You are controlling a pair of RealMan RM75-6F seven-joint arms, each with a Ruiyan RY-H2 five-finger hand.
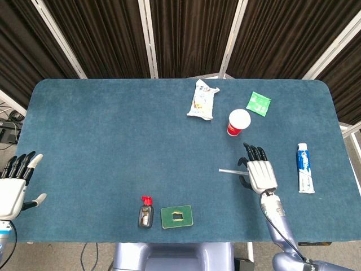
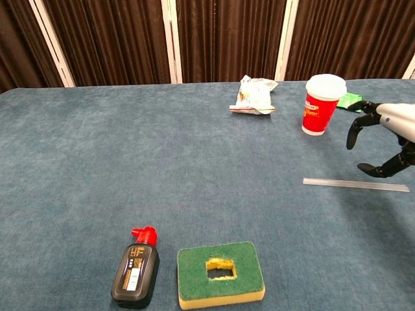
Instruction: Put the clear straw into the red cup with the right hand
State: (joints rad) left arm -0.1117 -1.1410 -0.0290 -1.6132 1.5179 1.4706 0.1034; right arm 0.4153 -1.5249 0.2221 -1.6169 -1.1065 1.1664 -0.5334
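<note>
The clear straw [image 1: 230,171] [image 2: 355,184] lies flat on the blue table, below the red cup [image 1: 238,122] [image 2: 321,105], which stands upright with a white rim. My right hand [image 1: 259,171] [image 2: 388,140] hovers palm down over the straw's right end, its fingers spread and curled slightly, holding nothing; the chest view shows it above the straw, not touching. My left hand [image 1: 14,184] rests open at the table's left edge, far from both.
A snack packet [image 1: 202,100] and a green sachet [image 1: 259,103] lie near the cup. A toothpaste tube [image 1: 304,167] lies at the right. A small black bottle with a red cap [image 1: 146,213] and a green sponge [image 1: 176,217] sit near the front edge.
</note>
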